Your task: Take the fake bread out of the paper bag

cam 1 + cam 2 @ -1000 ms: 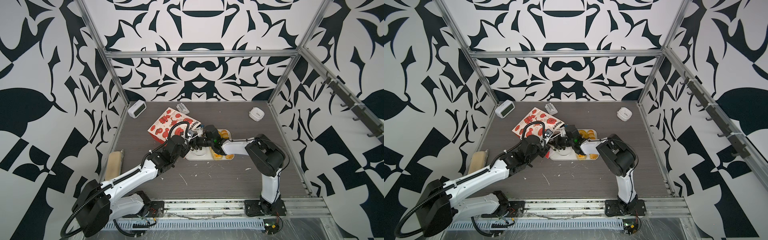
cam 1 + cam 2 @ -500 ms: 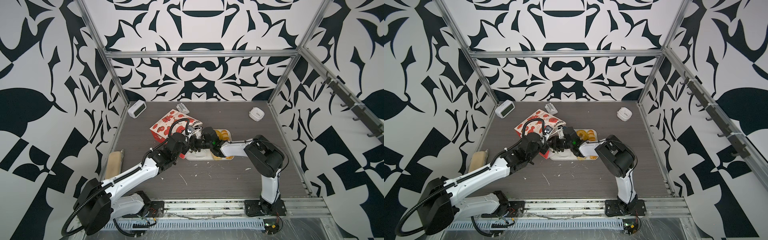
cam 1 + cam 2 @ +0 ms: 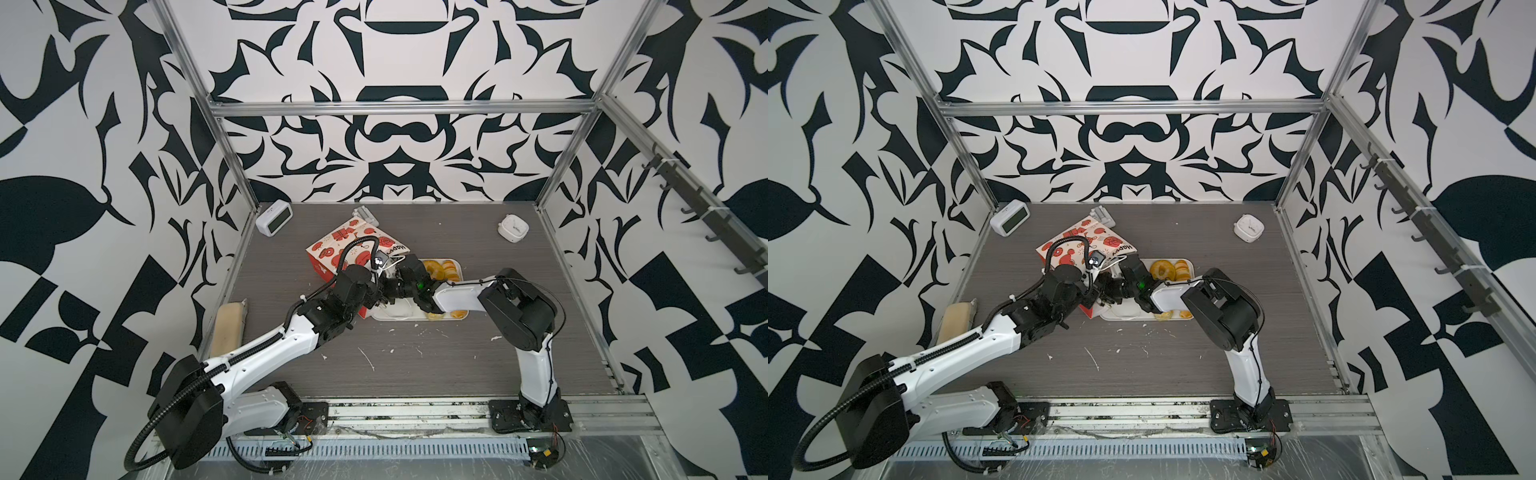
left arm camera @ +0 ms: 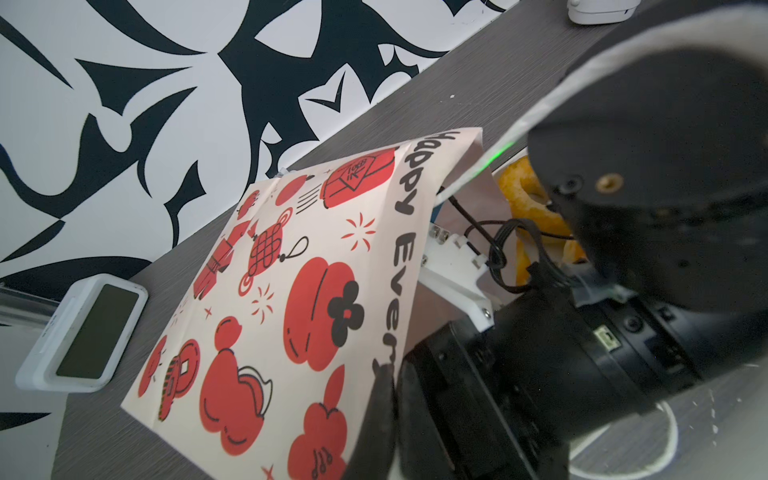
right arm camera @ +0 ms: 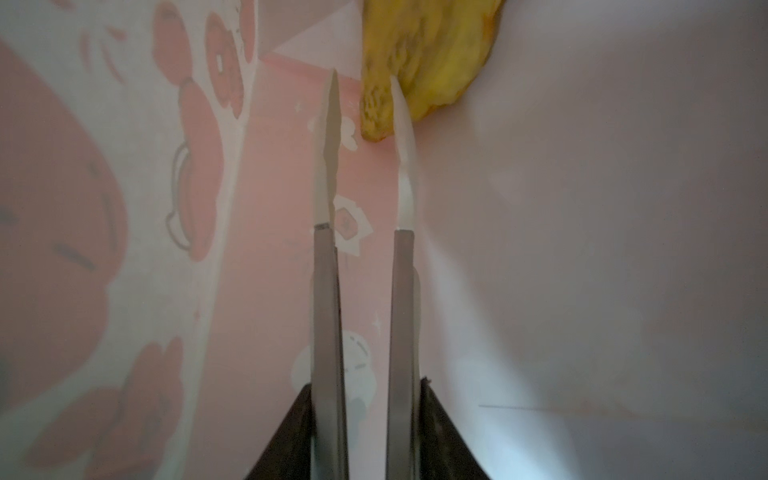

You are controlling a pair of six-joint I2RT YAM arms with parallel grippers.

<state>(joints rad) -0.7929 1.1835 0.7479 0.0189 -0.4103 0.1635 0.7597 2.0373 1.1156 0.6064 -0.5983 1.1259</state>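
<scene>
Right gripper (image 5: 363, 77) (thin blades), lumpy bread (image 5: 436, 41)

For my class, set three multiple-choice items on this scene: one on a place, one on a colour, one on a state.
1. Where are the right jaws?
A. on the tray
B. inside the bag
C. above the clock

2. What colour are the pictures on the bag?
A. blue
B. green
C. red

3. How is the bag placed?
A. lying on its side
B. standing upright
C. folded flat

Answers:
1 B: the right wrist view shows paper walls all around the jaws and a yellow pastry at their tips.
2 C: the left wrist view shows red shapes on the bag's white face.
3 A: in both top views its broad face is turned upward on the table.
</scene>
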